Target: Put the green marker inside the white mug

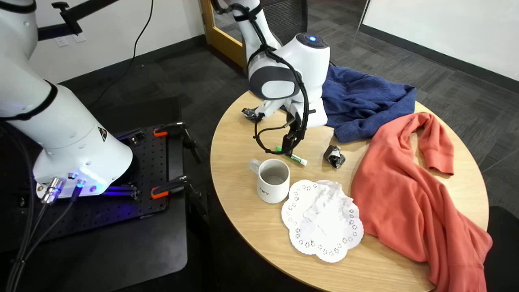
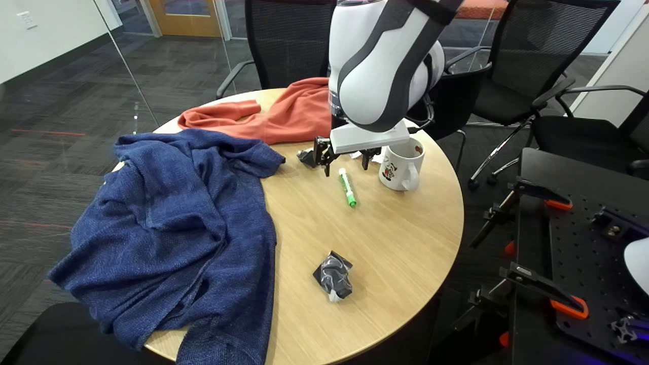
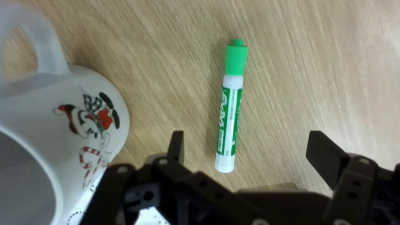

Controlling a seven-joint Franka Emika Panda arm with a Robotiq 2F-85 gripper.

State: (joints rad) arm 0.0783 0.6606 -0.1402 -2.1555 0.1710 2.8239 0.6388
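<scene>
- The green marker (image 3: 229,115) lay on the table (image 1: 231,150), farther than the white mug (image 1: 276,194) from the edge facing the robot base (image 1: 81,142).
- The gripper (image 3: 247,147), holding nothing, hung with jaws spread wide and the marker's white end showing between them, presumably to pinch the barrel crosswise.
- The white mug stood upright nearer that edge, mouth uncovered, as a drop-in would need; no contents showed.

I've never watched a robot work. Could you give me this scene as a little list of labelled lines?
Table: round, wooden-looking top
White mug: upright on the table, cartoon print on its side
Green marker: lying on the table, outside the mug
Gripper (the robot's hand): open, over the marker, holding nothing
Doily: white, lacy, beside the mug
Fabric: blue cloth, orange garment
Black scraps: two, crumpled
</scene>
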